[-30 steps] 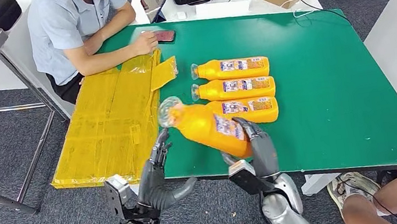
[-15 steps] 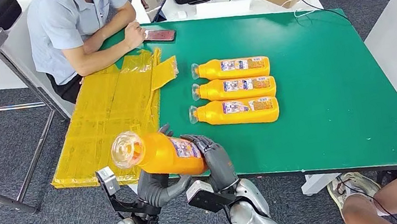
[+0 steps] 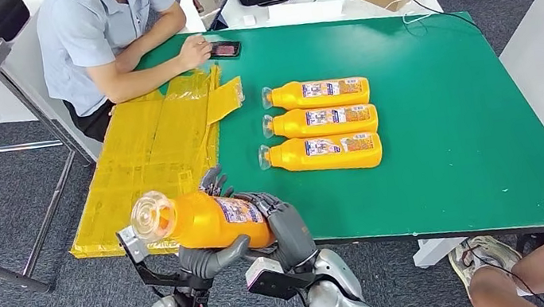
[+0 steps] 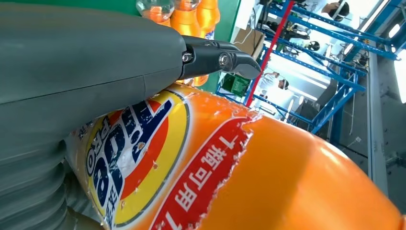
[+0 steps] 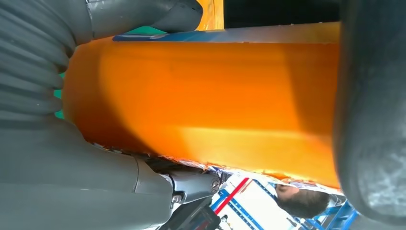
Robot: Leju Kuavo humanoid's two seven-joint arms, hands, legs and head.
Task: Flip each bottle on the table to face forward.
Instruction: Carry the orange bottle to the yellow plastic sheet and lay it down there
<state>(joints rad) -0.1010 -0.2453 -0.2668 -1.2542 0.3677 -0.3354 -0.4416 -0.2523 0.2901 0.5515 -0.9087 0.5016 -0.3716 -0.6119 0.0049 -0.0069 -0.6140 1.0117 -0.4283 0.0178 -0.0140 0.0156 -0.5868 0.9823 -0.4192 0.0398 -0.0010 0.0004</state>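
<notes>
Orange detergent bottle (image 3: 210,218) carried off the bench (image 3: 443,137) toward the left hand (image 3: 207,255). Gripped by right hand (image 3: 287,227); left hand cupped beneath, touching. Handover likely; flip pending.

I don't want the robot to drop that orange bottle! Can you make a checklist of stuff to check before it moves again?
1. Both hands on the bottle: ok. The left hand cradles the held orange bottle from below, and the right hand grips its base end.
2. Bottle clear of the table: ok, held off the near edge of the green table.
3. Cap closed: cannot tell.
4. Label facing forward: cannot tell; a label shows on top.
5. Free spot to lay it: ok, green space in front of the three lying bottles.
6. Person's hand out of the way: ok, at the far corner.
</notes>
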